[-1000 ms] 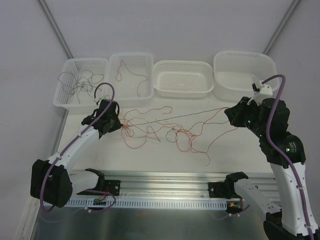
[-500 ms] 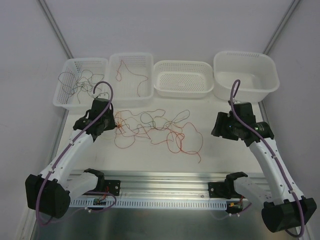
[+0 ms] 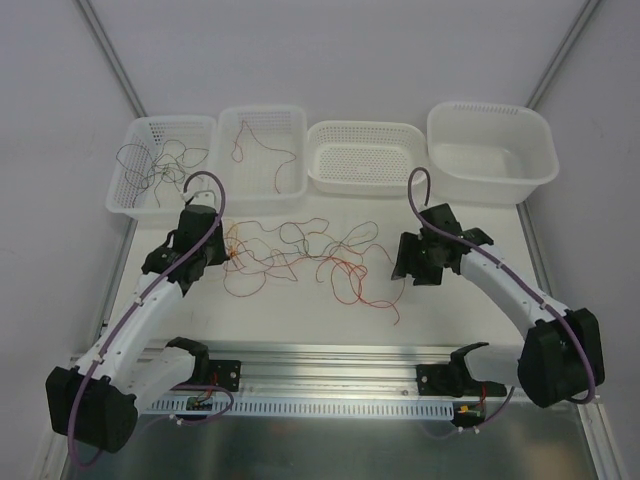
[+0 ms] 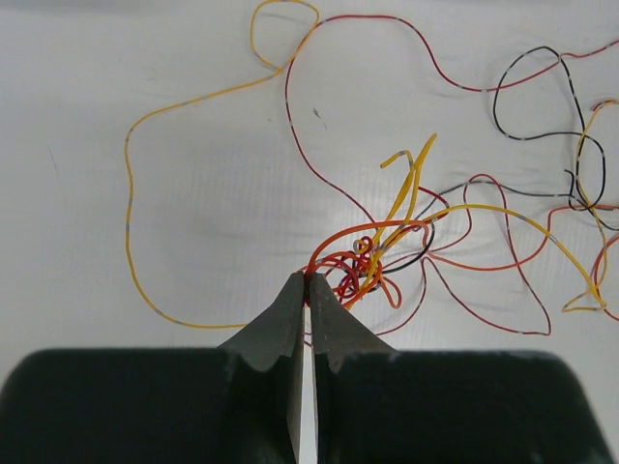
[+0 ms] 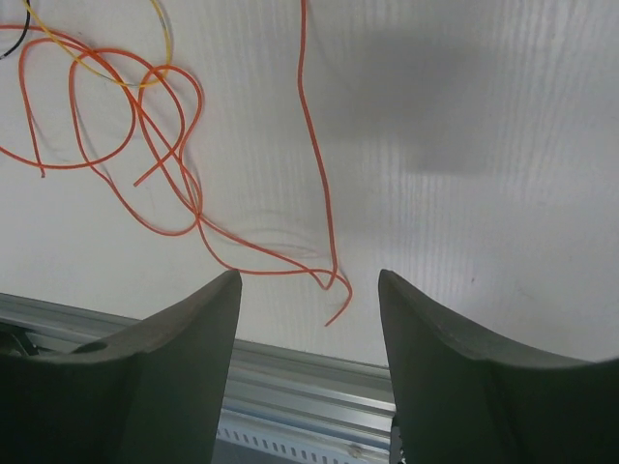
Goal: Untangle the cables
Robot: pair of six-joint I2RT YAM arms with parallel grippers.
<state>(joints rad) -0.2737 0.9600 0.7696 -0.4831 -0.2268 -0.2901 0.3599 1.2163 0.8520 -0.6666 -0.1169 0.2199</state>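
Table: the white top (image 3: 470, 310) carries the loose tangle between the two arms, where both can reach it.
Baskets: four white ones stand in a row at the far edge. The left one (image 3: 160, 121) holds dark wires and the next (image 3: 262, 108) a red one, probably strands already sorted out. The second is close to the tangle.
Rail: a metal strip (image 3: 330, 355) runs along the near edge, close to the red tail.
Cables: they lie (image 3: 310, 255) on the table in front of the middle baskets, red, orange-yellow and dark strands crossing, densest at the left end.
Left gripper: its fingers (image 4: 307, 280) are pressed together on an orange-red loop at the knot's edge, probably as an anchor.
Right gripper: its fingers (image 5: 309, 275) are spread wide with nothing between them, above a red strand's free end (image 5: 334, 314), which seems the next pick.
Knot: red and yellow loops (image 4: 366, 263) thread through each other, so pulling one strand would likely drag the rest.
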